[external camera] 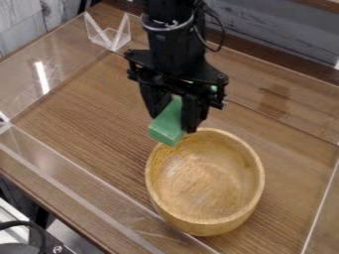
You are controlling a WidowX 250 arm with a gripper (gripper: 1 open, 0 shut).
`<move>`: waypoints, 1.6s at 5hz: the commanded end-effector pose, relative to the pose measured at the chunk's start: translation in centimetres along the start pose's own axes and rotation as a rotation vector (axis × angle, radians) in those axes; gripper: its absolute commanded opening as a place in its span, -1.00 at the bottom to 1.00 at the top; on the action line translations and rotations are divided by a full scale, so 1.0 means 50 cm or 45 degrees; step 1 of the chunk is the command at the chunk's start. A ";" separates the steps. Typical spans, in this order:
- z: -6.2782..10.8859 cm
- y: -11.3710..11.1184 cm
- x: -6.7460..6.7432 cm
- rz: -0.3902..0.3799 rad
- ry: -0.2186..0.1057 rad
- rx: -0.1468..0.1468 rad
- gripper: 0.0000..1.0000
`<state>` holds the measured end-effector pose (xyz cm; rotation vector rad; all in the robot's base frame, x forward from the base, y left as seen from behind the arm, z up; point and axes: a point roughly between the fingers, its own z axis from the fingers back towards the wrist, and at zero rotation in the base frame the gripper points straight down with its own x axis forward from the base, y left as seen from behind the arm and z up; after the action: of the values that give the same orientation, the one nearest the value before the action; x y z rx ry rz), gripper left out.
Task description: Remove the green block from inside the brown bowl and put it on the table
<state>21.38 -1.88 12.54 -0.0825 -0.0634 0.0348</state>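
My black gripper (173,117) points straight down and is shut on the green block (165,130). The block hangs tilted between the fingers, its lower end poking out below them. It is held just above the far left rim of the brown bowl (205,184), which stands on the table (79,109) at the front right. I see nothing lying inside the bowl.
Clear acrylic walls (54,164) run around the tabletop's edges. A small clear folded stand (106,33) sits at the back left behind the arm. Bare wood shows left of the bowl and behind it.
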 end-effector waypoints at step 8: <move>0.007 0.038 -0.004 0.064 -0.109 -0.021 -1.00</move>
<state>20.72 -0.17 11.74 -0.1006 -0.1033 0.0853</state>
